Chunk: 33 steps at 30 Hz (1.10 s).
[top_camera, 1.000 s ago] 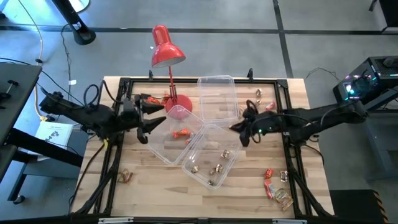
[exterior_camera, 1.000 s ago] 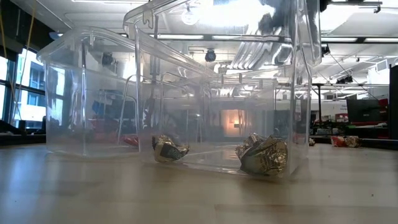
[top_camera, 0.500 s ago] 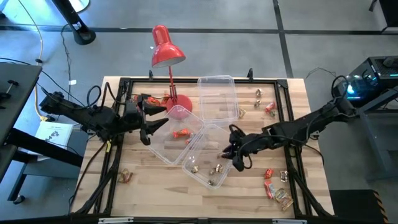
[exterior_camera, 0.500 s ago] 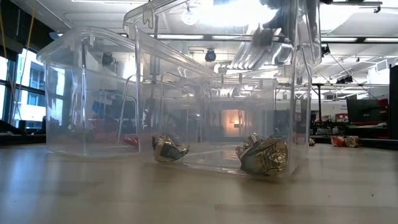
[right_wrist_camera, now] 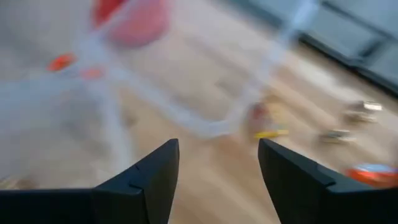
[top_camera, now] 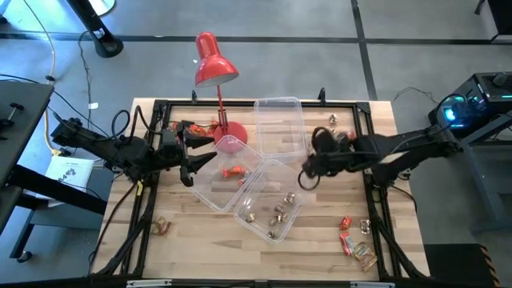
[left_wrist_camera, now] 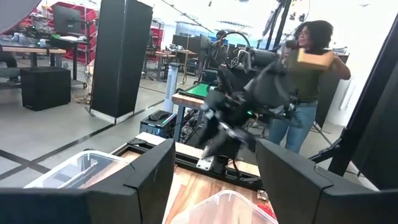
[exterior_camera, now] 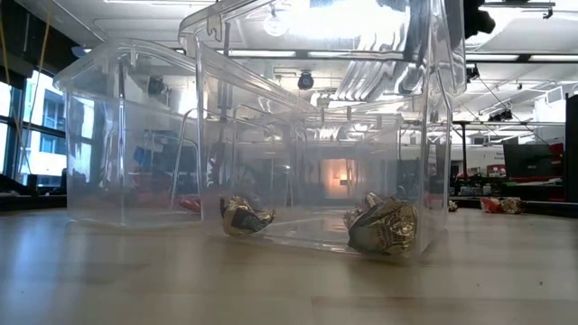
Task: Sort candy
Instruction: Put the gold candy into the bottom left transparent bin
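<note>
The wooden table (top_camera: pixel 200 232) carries three clear plastic tubs: one upright near the far edge (top_camera: pixel 279 125), one tilted at the centre-left (top_camera: pixel 210 188), and one angled toward the near side (top_camera: pixel 272 204). A red desk lamp (top_camera: pixel 213 64) stands with its base (top_camera: pixel 231 144) by the far tub.

The left arm waits over the table's left side, its gripper (top_camera: pixel 198 152) with jaws partly open and empty. The right gripper (top_camera: pixel 306 172) hovers beside the angled tub's far corner, fingers (right_wrist_camera: pixel 149 180) parted with nothing between them.

The candy is small and crinkly-wrapped. Shiny gold-silver pieces (top_camera: pixel 278 214) lie in the angled tub, two showing as crumpled foil in the low view (exterior_camera: pixel 384 226). A red-orange sweet (top_camera: pixel 234 171) sits in the centre-left tub. More candy lies loose at the near-right corner (top_camera: pixel 356 248), the far right (top_camera: pixel 340 132) and the near left (top_camera: pixel 162 226).
</note>
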{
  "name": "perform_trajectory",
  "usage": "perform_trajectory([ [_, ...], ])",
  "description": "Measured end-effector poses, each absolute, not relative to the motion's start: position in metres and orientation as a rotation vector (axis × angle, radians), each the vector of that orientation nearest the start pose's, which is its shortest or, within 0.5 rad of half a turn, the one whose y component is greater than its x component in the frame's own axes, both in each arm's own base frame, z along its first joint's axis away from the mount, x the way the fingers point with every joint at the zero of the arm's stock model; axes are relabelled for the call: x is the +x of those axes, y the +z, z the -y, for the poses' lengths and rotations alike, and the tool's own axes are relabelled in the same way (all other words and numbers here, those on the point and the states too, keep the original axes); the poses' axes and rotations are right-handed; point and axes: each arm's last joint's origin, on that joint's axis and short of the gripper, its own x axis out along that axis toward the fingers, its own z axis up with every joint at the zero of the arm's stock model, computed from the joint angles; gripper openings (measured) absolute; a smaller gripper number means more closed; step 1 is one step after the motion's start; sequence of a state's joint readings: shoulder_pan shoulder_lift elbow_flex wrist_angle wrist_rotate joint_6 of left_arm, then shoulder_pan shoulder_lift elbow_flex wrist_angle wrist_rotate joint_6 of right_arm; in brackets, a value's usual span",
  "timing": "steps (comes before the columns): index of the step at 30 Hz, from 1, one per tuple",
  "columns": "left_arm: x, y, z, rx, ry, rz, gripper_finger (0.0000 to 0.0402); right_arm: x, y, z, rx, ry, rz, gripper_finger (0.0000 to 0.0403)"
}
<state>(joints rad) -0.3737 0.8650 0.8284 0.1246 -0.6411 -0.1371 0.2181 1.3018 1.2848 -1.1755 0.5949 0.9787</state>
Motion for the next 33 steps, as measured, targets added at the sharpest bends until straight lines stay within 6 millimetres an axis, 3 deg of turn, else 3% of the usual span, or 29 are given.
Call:
perform_trajectory([
  [4, 0.180, 0.363, 0.051, -0.173, 0.268, 0.095, 0.0216, 0.223, 0.327, -0.005, 0.427, -1.001, -0.808, 0.0207],
  [13, 0.183, 0.367, 0.044, -0.181, 0.238, 0.127, 0.0216, 0.203, 0.324, 0.087, 0.578, -1.440, -0.723, 0.0206],
  [20, 0.186, 0.364, 0.039, -0.120, 0.141, 0.089, 0.0216, 0.177, 0.317, 0.156, 0.746, -1.605, -0.729, 0.0206],
  [24, 0.188, 0.363, 0.031, -0.089, 0.180, 0.082, 0.0216, 0.179, 0.298, 0.200, 0.839, -1.552, -0.753, 0.0206],
  [28, 0.189, 0.363, 0.018, -0.091, 0.248, 0.086, 0.0216, 0.188, 0.267, 0.240, 0.888, -1.519, -0.769, 0.0206],
  [33, 0.190, 0.363, 0.002, -0.145, 0.338, 0.100, 0.0216, 0.190, 0.219, 0.270, 0.961, -1.481, -0.937, 0.0206],
])
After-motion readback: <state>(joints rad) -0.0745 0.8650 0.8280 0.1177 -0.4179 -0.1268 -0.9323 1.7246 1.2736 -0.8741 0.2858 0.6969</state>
